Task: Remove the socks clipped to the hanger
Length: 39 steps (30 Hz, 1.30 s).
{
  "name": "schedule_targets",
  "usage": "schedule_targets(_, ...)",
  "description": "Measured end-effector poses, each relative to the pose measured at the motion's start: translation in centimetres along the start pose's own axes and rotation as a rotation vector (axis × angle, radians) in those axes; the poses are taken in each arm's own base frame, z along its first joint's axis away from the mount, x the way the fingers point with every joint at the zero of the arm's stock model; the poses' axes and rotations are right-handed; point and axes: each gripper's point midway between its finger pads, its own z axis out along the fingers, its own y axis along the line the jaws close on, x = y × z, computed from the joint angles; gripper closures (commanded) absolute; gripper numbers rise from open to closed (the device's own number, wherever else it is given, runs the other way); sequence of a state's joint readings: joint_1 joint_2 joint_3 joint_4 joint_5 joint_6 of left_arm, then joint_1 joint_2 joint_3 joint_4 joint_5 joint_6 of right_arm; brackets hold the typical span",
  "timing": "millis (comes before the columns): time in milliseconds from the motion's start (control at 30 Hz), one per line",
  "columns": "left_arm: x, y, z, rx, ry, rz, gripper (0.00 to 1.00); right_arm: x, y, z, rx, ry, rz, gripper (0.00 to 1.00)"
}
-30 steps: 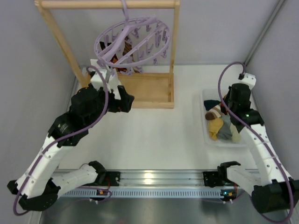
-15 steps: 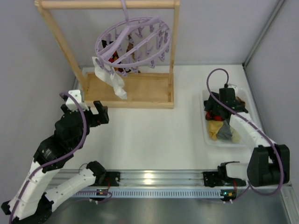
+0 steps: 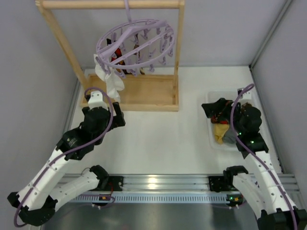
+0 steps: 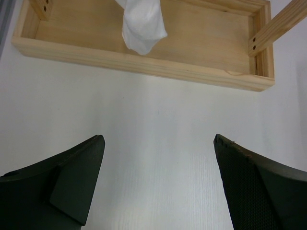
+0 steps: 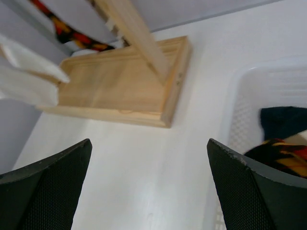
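Note:
The lilac hanger (image 3: 136, 40) hangs from the wooden rack's top bar. A white sock (image 3: 109, 80) dangles from its left side, and its toe (image 4: 141, 26) hangs over the rack's base. A black argyle sock (image 3: 121, 60) with red diamonds is clipped behind it and also shows in the right wrist view (image 5: 60, 25). My left gripper (image 3: 112, 111) is open and empty, high over the table just short of the base. My right gripper (image 3: 210, 109) is open and empty at the bin's left edge, pointing toward the rack.
The wooden rack's tray base (image 4: 144, 64) and its uprights (image 3: 178, 52) stand at the back. A white bin (image 3: 211, 140) on the right holds loose socks: an argyle one (image 5: 283, 154), a yellow one (image 3: 220, 132) and a grey one (image 3: 230, 137).
My right gripper has opened and swung left off the bin, and an argyle sock now lies there. My left arm drew back from the white sock, then came forward toward the base.

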<state>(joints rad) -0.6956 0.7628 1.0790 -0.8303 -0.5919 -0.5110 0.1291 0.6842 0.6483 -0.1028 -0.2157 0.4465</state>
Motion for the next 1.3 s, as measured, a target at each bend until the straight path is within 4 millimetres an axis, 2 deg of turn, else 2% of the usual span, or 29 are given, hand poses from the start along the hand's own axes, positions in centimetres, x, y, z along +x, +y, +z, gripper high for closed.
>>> schedule_targets(167, 1.9, -0.5, 2.4, -0.033, 0.018, -0.017, 0.01, 5.9, 2.6, 0.9, -0.244, 0.156, 0.131, 0.00)
schedule_targets(267, 3.6, -1.0, 4.9, -0.053, 0.008, -0.012, 0.01, 7.6, 4.1, 0.5, -0.329, 0.204, 0.176, 0.00)
schedule_targets(400, 5.8, -1.2, 8.9, -0.076, -0.015, -0.009, 0.01, 7.1, 7.2, -0.6, -0.468, 0.197, 0.157, 0.01)
schedule_targets(500, 7.0, 0.1, 11.5, -0.105, -0.039, -0.019, 0.01, 6.9, 8.5, -1.5, -0.521, 0.191, 0.136, 0.00)
schedule_targets(567, 7.0, 1.1, 12.8, -0.121, -0.073, -0.041, 0.01, 6.7, 8.9, -1.9, -0.540, 0.183, 0.120, 0.00)
schedule_targets(767, 4.8, 4.0, 16.6, -0.127, -0.237, -0.135, 0.01, 5.8, 9.5, -2.7, -0.568, 0.146, 0.092, 0.01)
schedule_targets(1000, 4.3, 3.8, 21.6, -0.076, -0.310, -0.093, 0.01, 6.2, 10.3, -3.2, -0.603, 0.167, 0.088, 0.01)
schedule_targets(1067, 4.0, 3.9, 22.8, -0.077, -0.324, -0.088, 0.10, 6.4, 10.4, -3.2, -0.610, 0.174, 0.085, 0.01)
schedule_targets(1133, 3.5, 4.1, 24.0, -0.082, -0.343, -0.080, 0.24, 6.6, 10.5, -3.1, -0.613, 0.183, 0.085, 0.01)
schedule_targets(1167, 3.2, 4.2, 24.5, -0.086, -0.355, -0.076, 0.46, 6.7, 10.5, -3.1, -0.614, 0.187, 0.085, 0.01)
schedule_targets(1200, 2.8, 4.2, 24.9, -0.087, -0.368, -0.075, 0.56, 6.8, 10.6, -3.1, -0.616, 0.188, 0.083, 0.01)
schedule_targets(1300, 1.9, 4.3, 25.9, -0.099, -0.394, -0.060, 0.76, 6.9, 10.6, -3.1, -0.620, 0.189, 0.072, 0.01)
